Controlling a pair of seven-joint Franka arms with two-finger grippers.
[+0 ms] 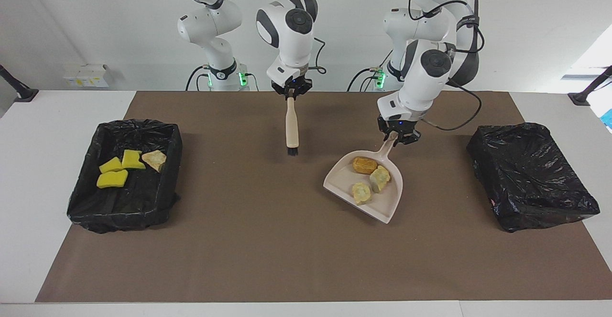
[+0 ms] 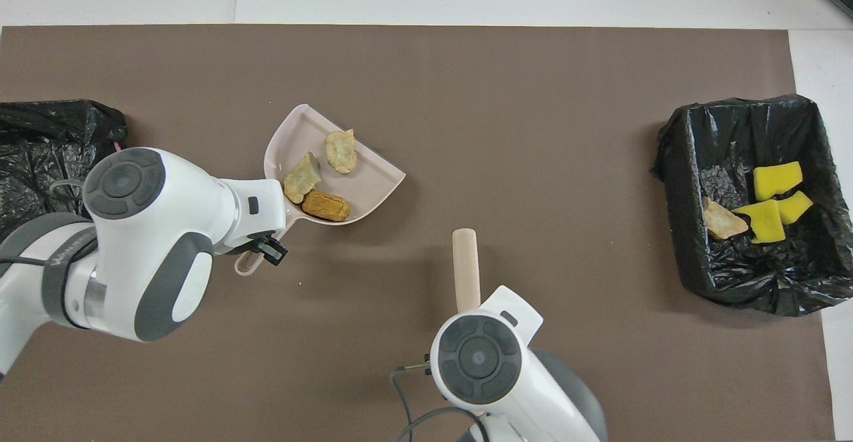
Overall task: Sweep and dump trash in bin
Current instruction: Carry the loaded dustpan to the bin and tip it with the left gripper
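Left pincer pinches the dustpan handle; 3 scraps lie in the pan just below it. Right pincer pinches the brush. 4 scraps lie in the bin.

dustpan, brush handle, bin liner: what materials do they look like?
Dustpan: looks like moulded plastic, beige, smooth, with a thin raised rim; held by the left end effector.
Brush: pale, plain handle, wood or plastic, can't tell which; dark bristles at the tip; held by the right end effector.
Bin liner: thin black plastic film, crinkled and glossy.
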